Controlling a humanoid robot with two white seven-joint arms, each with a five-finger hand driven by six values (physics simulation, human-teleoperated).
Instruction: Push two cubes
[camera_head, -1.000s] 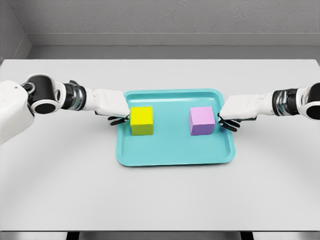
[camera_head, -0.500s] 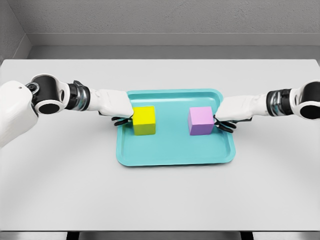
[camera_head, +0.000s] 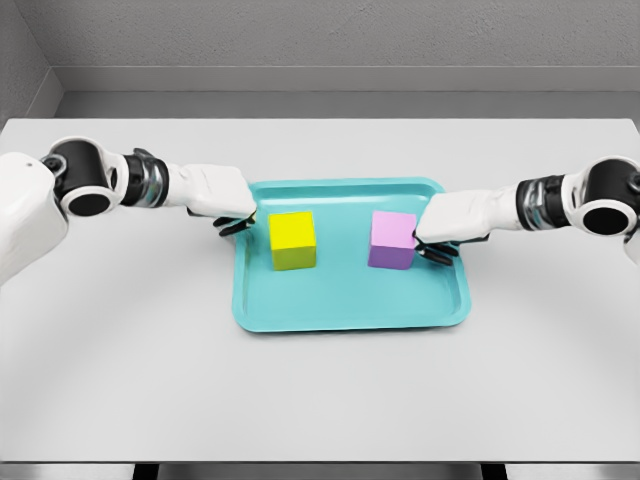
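My right hand (camera_head: 437, 243): fingers curled, gripping nothing, against purple cube (camera_head: 392, 240) | left hand (camera_head: 232, 213): curled, empty, beside yellow cube (camera_head: 293, 240) | 2 cubes apart on teal tray (camera_head: 350, 305) | step: pushing inward | next: close gap evenly.

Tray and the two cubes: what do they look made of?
Teal tray: looks like moulded plastic, smooth satin, with a rounded raised rim. Yellow cube and purple cube: flat matte colour, crisp edges, no grain; plastic or painted foam, can't tell from a render.
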